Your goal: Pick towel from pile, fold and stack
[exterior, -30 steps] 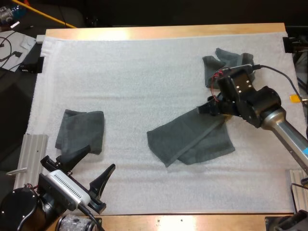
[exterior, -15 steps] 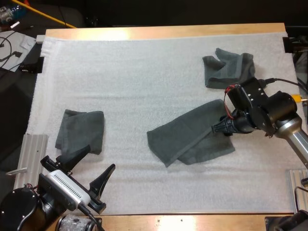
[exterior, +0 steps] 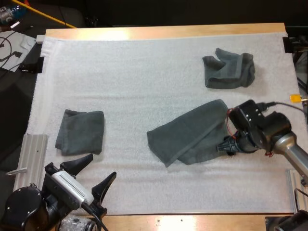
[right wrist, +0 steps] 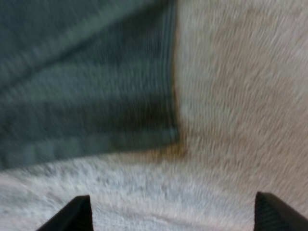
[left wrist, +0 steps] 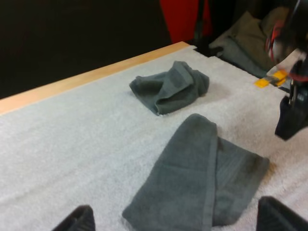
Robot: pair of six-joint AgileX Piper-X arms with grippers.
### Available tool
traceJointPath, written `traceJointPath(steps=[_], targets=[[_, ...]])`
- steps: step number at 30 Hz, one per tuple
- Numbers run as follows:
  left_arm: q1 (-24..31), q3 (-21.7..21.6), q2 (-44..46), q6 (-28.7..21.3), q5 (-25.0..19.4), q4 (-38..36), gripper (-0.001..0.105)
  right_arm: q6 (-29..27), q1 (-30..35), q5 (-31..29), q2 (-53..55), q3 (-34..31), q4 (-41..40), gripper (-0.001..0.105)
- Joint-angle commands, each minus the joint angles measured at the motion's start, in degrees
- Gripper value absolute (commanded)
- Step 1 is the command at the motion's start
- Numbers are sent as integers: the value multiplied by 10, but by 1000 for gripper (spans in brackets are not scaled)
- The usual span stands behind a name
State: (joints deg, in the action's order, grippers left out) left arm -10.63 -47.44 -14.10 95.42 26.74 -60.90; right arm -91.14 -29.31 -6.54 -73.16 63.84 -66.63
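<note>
High view: right end effector [exterior: 224, 144], fingers apart, has dropped beside the half-folded towel [exterior: 185, 137]; left end effector [exterior: 101, 167] also open.

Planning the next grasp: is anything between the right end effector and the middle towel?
Nothing visible. The open right end effector is at the towel corner, only bare mat between them.
</note>
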Motion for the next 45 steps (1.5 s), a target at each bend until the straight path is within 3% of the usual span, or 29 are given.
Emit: traceJointPath(steps=[1, 8, 10, 13, 20, 29, 38, 41, 45], targets=[[-2, -1, -4, 3, 8, -30, 66, 19, 1, 12, 6, -51, 43, 65], [-1, 0, -3, 3, 13, -73, 66, 69, 12, 38, -6, -131, 145, 65], [-1, -1, -4, 1, 16, -69, 66, 51, 5, 27, 3, -119, 132, 65], [-1, 5, -2, 4, 26, -82, 66, 67, 14, 34, 7, -150, 178, 65], [-1, 11, -2, 7, 44, -91, 66, 85, 67, 73, 0, -185, 236, 49], [-1, 11, -5, 9, 39, -85, 66, 104, 99, 161, -66, -196, 289, 49], [-2, 11, -2, 9, 39, -92, 66, 120, 98, 162, -103, -192, 330, 46], [-3, 10, -3, 9, 39, -93, 66, 124, 98, 163, -106, -191, 332, 33], [-3, 11, -4, 6, 39, -96, 66, 124, 97, 162, -107, -192, 333, 2]])
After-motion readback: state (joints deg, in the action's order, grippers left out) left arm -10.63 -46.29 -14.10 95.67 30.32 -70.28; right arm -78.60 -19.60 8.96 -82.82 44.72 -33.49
